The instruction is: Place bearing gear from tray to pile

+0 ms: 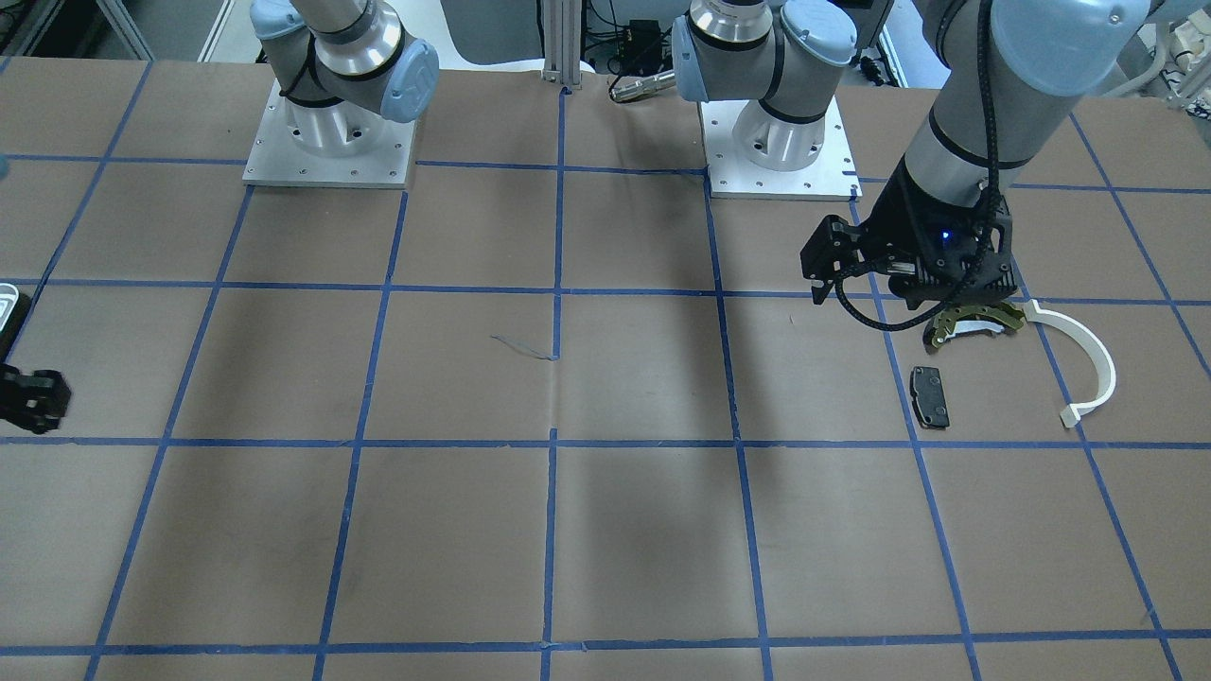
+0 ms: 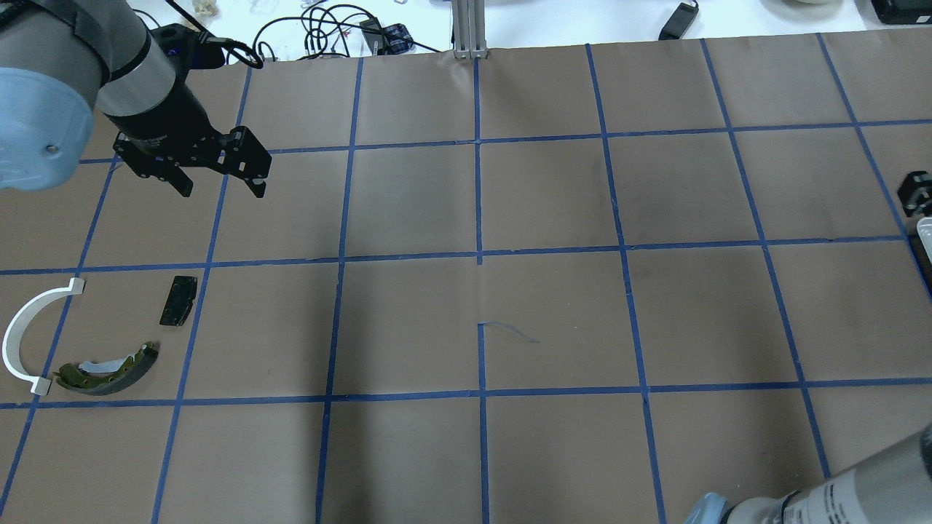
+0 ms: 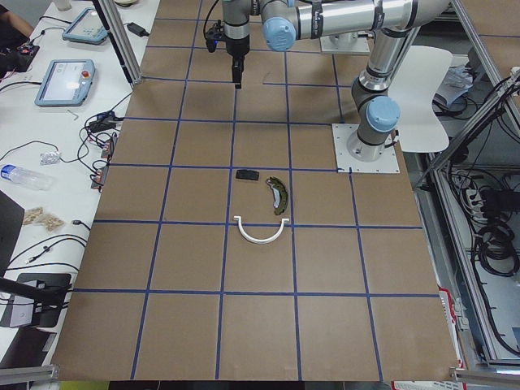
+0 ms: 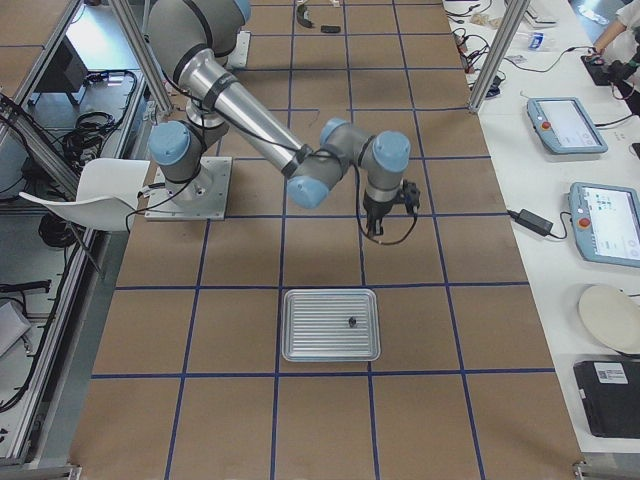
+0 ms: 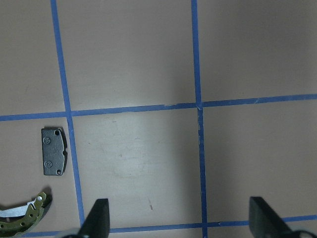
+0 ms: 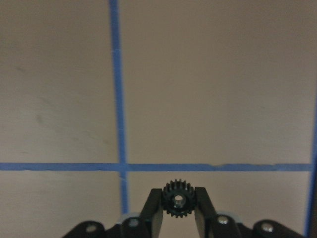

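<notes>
A small black bearing gear [image 6: 179, 200] is pinched between the fingers of my right gripper [image 6: 178, 195], held above bare brown table paper. The same gripper [image 4: 374, 226] hangs a grid square beyond the metal tray [image 4: 310, 325]. The pile lies at the far left end of the table: a black brake pad [image 2: 178, 300], a green brake shoe [image 2: 109, 362] and a white arc piece [image 2: 29, 335]. My left gripper [image 2: 222, 191] hovers open and empty beside the pile, with the pad [image 5: 53, 150] and the shoe [image 5: 22, 223] at the left of its wrist view.
One small dark part [image 4: 352, 322] lies in the tray. Blue tape lines divide the table into squares. The two arm bases [image 1: 329, 142] stand on plates at the robot's edge. Cables, tablets and an aluminium post line the operators' side.
</notes>
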Controlling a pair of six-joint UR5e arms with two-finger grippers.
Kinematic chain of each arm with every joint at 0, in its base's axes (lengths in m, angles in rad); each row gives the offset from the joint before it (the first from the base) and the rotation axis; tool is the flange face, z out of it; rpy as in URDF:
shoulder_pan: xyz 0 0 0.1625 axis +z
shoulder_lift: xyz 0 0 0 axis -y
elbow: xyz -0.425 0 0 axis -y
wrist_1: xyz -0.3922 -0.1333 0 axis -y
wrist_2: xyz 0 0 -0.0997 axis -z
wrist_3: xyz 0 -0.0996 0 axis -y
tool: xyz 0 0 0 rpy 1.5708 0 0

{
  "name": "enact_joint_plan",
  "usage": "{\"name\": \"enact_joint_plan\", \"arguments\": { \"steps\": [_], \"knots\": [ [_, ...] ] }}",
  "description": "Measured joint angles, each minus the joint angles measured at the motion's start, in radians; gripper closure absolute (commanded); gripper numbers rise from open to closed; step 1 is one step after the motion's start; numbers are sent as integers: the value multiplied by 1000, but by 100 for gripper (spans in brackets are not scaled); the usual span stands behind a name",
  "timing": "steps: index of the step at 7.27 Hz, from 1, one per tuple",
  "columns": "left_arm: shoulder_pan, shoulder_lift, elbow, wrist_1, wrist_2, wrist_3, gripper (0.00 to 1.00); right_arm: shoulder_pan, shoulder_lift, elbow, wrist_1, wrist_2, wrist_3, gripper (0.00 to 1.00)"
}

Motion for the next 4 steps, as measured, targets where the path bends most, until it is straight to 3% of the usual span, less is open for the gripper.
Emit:
{"name": "enact_joint_plan", "arguments": {
  "steps": [2, 4],
  "knots": [
    [0, 1, 0, 0, 2, 2, 0, 231, -18, 2, 75, 131, 158, 87],
    [0, -2, -1, 1, 3, 3, 0, 518, 12, 3, 0, 159, 386, 87]
  ]
}}
